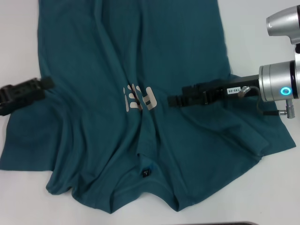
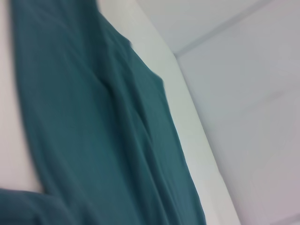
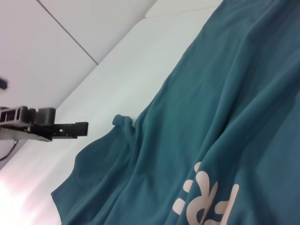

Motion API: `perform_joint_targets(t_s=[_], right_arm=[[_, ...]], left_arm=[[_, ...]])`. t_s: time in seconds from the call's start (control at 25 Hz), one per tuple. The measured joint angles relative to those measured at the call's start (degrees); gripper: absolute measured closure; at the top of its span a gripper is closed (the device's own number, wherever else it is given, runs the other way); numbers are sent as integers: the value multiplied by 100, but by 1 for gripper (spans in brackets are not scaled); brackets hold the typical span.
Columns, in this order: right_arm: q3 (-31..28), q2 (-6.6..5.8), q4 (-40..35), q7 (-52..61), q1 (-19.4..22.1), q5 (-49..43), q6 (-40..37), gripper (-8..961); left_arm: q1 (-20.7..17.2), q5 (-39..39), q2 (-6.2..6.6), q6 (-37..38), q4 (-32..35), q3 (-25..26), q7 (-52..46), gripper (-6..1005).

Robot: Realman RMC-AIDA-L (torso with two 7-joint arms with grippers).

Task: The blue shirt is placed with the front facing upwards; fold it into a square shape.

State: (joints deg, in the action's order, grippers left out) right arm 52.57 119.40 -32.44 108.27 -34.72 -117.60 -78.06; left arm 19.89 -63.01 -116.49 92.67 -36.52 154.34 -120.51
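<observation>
Lying rumpled on the white table point(image 1: 18, 37), the dark teal-blue cotton shirt point(image 1: 117, 70) (pale lettering up) is sitting between both grippers; left gripper point(image 1: 47, 84) at its edge, right gripper point(image 1: 171, 100) over the chest, grips indiscernible.

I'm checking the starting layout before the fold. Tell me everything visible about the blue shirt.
The blue shirt is dark teal, soft wrinkled cloth that looks like cotton, lying front up on the white table. Pale lettering crosses the chest, and a small black tag sits inside the collar, nearest the robot. Both short sleeves spread sideways. The left gripper is at its left edge and the right gripper reaches over its chest.
</observation>
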Motion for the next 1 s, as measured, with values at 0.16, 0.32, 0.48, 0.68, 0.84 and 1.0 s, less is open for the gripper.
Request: perform_joint_targets(t_s=[0.16, 0.32, 0.48, 0.68, 0.84, 1.0], right_arm=[[-43, -5, -5, 1, -3, 0, -2, 48], [-70, -5, -5, 1, -7, 0, -2, 49], [-71, -5, -5, 1, -9, 0, -2, 49], [-72, -5, -7, 1, -8, 0, 18, 50], [-72, -5, -4, 1, -3, 0, 26, 51], [-72, -5, -1, 2, 0, 0, 31, 52]], left_arm=[[-155, 2, 31, -91, 1, 489, -305, 185], [-270, 4, 36, -150, -2, 812, -453, 185], [-375, 51, 59, -352, -4, 857, -698, 185], [-443, 113, 106, -398, -3, 855, -847, 185], [-465, 276, 145, -441, -4, 853, -977, 184], [-467, 352, 157, -487, -5, 855, -1017, 184]])
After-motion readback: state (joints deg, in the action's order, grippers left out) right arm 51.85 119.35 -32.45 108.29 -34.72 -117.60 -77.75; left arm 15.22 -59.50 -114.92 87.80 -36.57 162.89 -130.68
